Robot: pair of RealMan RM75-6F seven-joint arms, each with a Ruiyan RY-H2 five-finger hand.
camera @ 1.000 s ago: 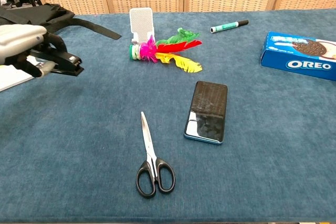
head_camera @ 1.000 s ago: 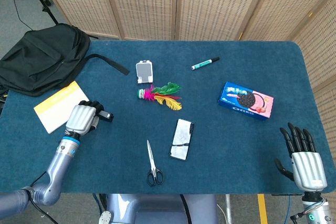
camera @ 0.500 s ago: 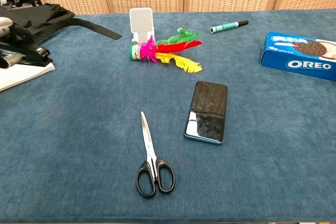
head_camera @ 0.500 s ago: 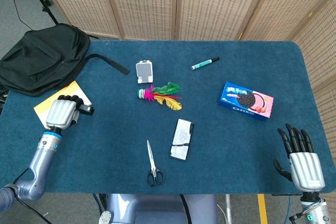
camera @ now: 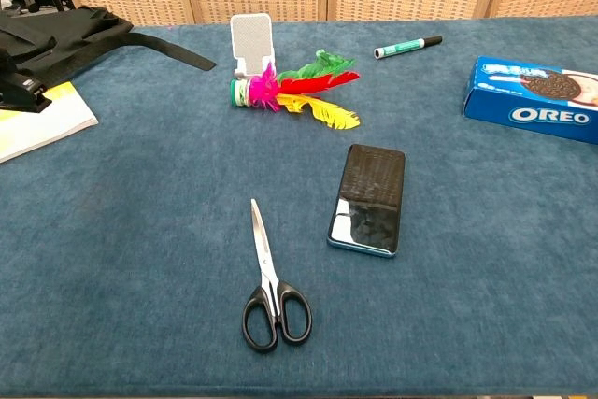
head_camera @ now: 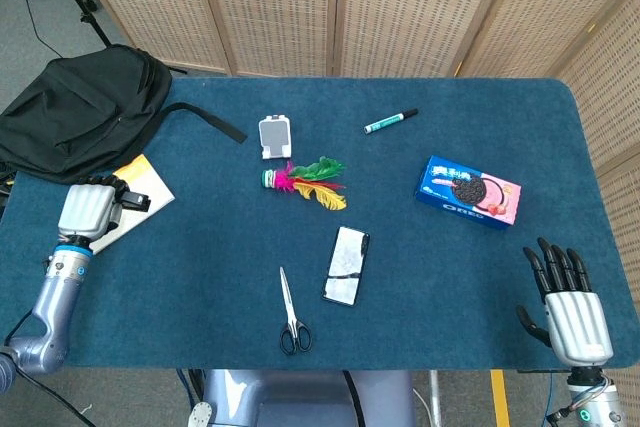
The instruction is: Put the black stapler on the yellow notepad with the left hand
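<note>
Leftward across the frame, the left hand (head_camera: 88,211) has carried the black stapler (head_camera: 131,200) from the open blue cloth to a spot over the yellow notepad (head_camera: 137,191) at the left edge of the head view; half a second ago it was only reaching the pad's corner. Its fingers are curled closed around the stapler, whose tip pokes out to the right over the pad. In the chest view only the stapler's end shows at the far left edge, at the pad's upper edge; whether it rests on the paper cannot be told. At the lower right of the head view, the right hand (head_camera: 572,302) hovers over the blue-covered bench (head_camera: 450,277), fingers spread, holding nothing, nearly unmoved. Behind the pad lies a black fabric backpack (head_camera: 80,107).
</note>
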